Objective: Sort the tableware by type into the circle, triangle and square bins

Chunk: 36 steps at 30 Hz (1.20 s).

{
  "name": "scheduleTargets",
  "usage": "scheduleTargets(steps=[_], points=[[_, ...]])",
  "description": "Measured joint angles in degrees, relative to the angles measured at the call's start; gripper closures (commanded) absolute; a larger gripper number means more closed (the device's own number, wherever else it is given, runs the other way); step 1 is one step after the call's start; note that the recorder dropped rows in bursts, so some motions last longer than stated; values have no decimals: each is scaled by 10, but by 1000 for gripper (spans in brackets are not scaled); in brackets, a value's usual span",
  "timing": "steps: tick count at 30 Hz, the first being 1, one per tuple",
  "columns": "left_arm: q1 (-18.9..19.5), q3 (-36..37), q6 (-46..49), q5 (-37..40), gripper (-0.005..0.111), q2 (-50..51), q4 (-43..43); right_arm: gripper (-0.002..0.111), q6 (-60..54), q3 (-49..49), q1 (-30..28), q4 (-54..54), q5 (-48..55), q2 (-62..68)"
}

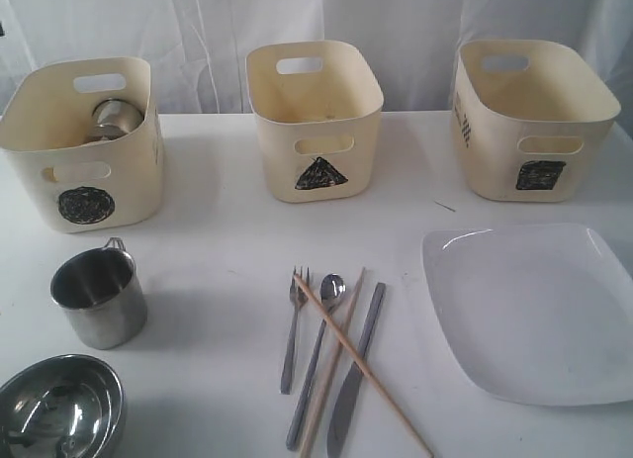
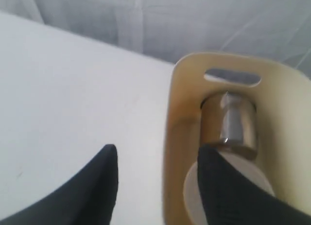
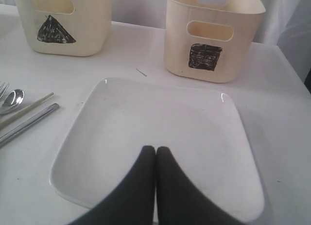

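a: first, the nearest pieces. how do they handle?
b: the bowl (image 1: 59, 409) at the front left and the mug (image 1: 99, 298) just behind it are rigid steel, probably light and slick. pinch each across its rim wall.
a: cutlery?
b: the fork (image 1: 290, 339), spoon (image 1: 318, 354) and knife (image 1: 354, 374) lie flat mid-table under crossed chopsticks (image 1: 381, 384). all are thin and low. lift the chopsticks first.
a: the plate (image 1: 539, 310)?
b: it sits front right and looks stiff, glazed, likely heavy and breakable. take it at a raised edge.
a: grippers?
b: the right gripper (image 3: 155, 152) hangs over the plate, fingers pressed together, empty. the left gripper (image 2: 158, 149) is spread wide, empty, over the circle bin (image 1: 84, 146), which holds a steel cup (image 2: 228, 125) and a white dish (image 2: 192, 193).
a: room?
b: bare table (image 1: 218, 250) separates the pieces from the triangle bin (image 1: 315, 122) and square bin (image 1: 534, 122) at the back. clear the tall bin walls before lowering.
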Motion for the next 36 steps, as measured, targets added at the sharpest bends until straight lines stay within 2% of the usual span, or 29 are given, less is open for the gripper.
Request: scheduleTargets(steps=[5,8,11,15,18,26,28,31,32,34,36], points=[[0,-1,59,239,61,-45,-24,108,0,0,0,0,0,0],[0,16,180,340,62,-45,-104,108,0,0,0,0,0,0],[0,60,288,388,62,-41,-229,108,0,0,0,0,0,0],[0,138,380,346,56,-39,-387,108,0,0,0,0,0,0],[0,193,415,290,47,-39,-446,108,0,0,0,0,0,0],[0,298,468,188,45,-39,-477,108,0,0,0,0,0,0],[0,315,471,150,52,-39,-482,108,0,0,0,0,0,0],[0,328,472,98,79,-39,-484,108,0,0,0,0,0,0],[0,328,473,87,92,-39,-485,108,0,0,0,0,0,0],[0,328,473,65,107,-39,-487,108,0,0,0,0,0,0],[0,326,477,51,106,-39,-486,108,0,0,0,0,0,0]])
